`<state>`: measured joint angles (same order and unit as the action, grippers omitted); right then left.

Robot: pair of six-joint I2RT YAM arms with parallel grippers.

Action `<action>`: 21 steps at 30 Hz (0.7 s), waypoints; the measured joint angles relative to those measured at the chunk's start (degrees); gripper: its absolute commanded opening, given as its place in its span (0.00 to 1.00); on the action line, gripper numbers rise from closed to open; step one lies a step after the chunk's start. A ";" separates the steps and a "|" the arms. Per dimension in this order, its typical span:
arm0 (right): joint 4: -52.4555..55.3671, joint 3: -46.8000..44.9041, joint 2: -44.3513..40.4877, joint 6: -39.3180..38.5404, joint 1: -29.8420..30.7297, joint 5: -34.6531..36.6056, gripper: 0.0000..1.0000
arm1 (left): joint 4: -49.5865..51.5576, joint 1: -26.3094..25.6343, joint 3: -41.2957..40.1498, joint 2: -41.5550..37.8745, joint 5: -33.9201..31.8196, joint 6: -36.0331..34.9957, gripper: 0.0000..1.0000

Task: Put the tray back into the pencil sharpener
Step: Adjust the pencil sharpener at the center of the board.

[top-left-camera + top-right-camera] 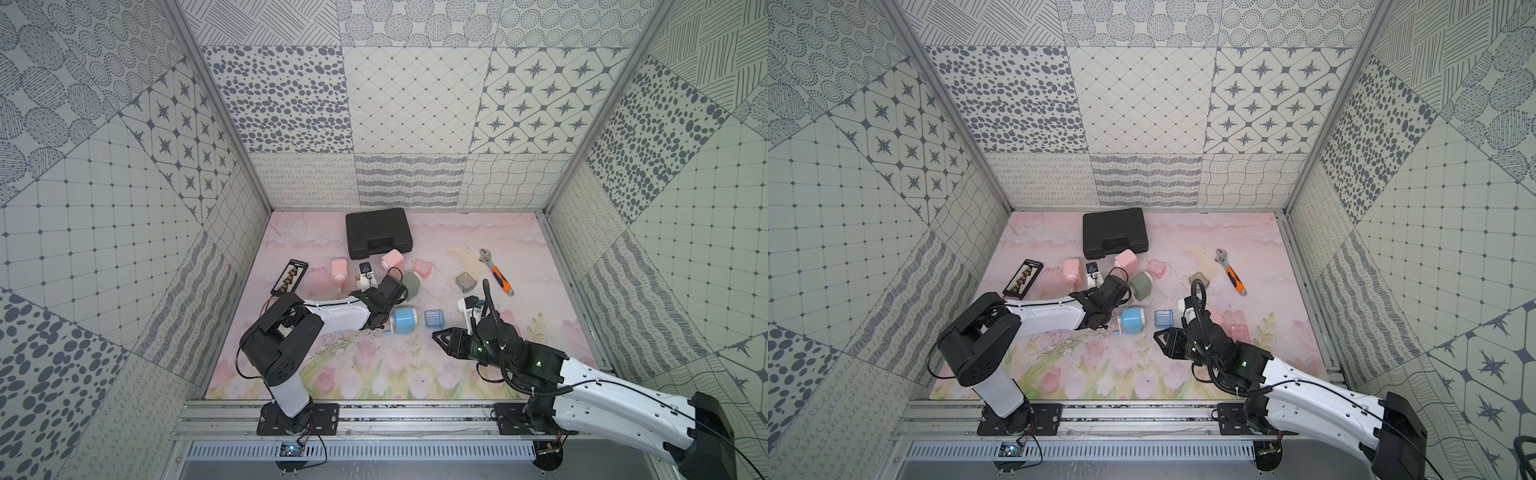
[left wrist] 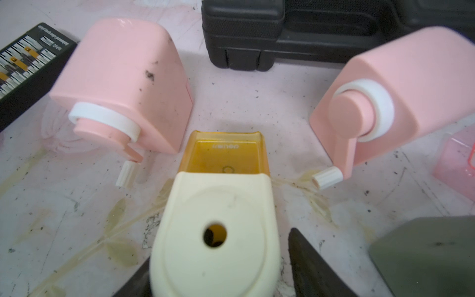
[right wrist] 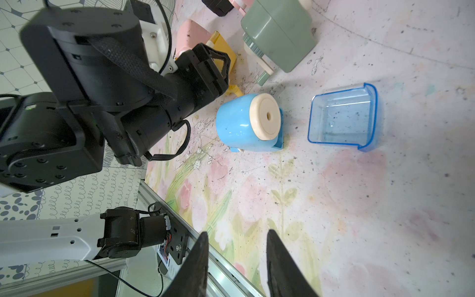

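Evidently the amber tray (image 2: 223, 154) sits half out of the cream sharpener (image 2: 216, 231), at lower centre of the left wrist view. The left tool (image 2: 218, 246) is open around the sharpener's body. The tray looks like thin, stiff, slick plastic, and light. I judge a push on its outer end wall safer than pinching its sides. What shows of its inside is empty. The right tool (image 3: 237, 232) hangs with jaws apart, holding nothing. Toward the upper right of that view, the blue tray (image 3: 344, 118) lies on the counter (image 3: 359, 205), carrying only dark specks.
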<state>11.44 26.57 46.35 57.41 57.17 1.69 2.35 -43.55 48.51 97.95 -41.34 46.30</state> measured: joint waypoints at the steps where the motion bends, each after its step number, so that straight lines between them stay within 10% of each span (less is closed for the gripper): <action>1: 0.00 0.00 0.00 0.00 0.00 -0.04 0.39 | -0.24 0.02 0.02 0.22 -0.20 0.11 0.67; 21: 1.64 0.00 0.02 -0.72 0.00 -0.13 0.36 | -2.80 -0.07 -0.94 -0.76 -4.26 0.22 0.14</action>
<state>13.08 26.57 46.37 56.69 57.17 1.56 -0.45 -43.62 47.57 97.19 -45.60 46.52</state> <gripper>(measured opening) 0.365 0.496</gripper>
